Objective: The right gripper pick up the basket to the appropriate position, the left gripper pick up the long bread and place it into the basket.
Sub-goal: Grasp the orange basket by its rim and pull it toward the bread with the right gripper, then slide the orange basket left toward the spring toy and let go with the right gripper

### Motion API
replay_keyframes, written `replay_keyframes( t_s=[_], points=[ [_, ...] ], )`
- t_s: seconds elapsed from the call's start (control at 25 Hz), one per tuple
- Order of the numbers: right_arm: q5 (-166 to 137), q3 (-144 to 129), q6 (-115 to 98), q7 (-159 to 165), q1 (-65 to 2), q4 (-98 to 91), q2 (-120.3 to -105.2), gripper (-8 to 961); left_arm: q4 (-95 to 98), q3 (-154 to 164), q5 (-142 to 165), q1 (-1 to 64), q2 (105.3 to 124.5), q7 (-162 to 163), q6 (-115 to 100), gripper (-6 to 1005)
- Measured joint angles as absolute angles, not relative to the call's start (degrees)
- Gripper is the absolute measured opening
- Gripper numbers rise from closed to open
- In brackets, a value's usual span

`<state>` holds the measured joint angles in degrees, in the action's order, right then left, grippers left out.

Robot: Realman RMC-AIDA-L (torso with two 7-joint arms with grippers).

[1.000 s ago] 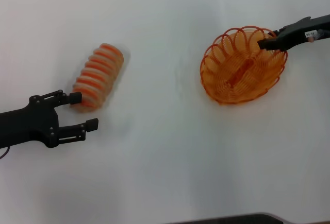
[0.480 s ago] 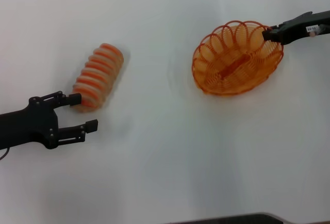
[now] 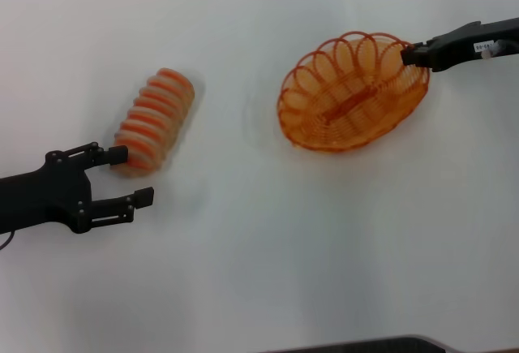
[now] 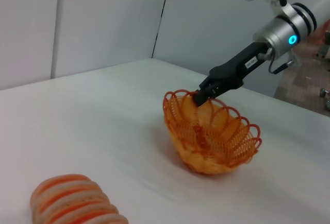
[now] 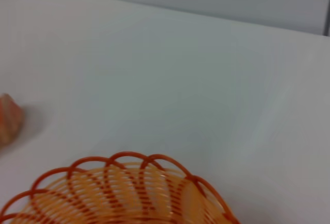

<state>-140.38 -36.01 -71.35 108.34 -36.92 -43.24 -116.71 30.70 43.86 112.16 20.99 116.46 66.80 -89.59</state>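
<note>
Head view of the white table [image 3: 259, 272], with two wrist views. The right end effector [image 3: 408, 53], on the black arm with a small white label, reaches in from the right edge and is pinched on the looped rim of the basket [image 3: 350, 93] at the basket's far right end; the left wrist view shows the same grasp, the black fingertips [image 4: 200, 98] closed on a rim loop. In that view the basket [image 4: 211, 136] is tilted, its gripped side raised; whether its lower side touches the table cannot be told. The right wrist view shows the basket's scalloped rim [image 5: 124, 162], part of its woven wall and, at the left edge, a small part of the bread. The long bread [image 3: 154, 122] lies on the table at left, well apart from the basket, slanting away from the robot. The left end effector [image 3: 134, 176] hangs just beside the loaf's near end, its two fingers spread and holding nothing; its upper fingertip is close to the loaf's near end.
</note>
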Motion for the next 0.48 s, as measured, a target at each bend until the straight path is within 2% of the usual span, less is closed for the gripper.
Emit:
replay_keyframes(
  t_s=[0.24,0.48],
  points=[
    [-136.5,-33.8,-76.9,111.6,-36.5,-43.1,-115.46,101,30.9,43.8,112.2,20.9,116.45,66.8,-89.5,839],
    [-135.6,-33.4,-78.1,115.1,-36.3,-41.8,-114.93,86,31.3,43.8,112.1,20.8,116.5,66.8,-88.6,839]
  ],
)
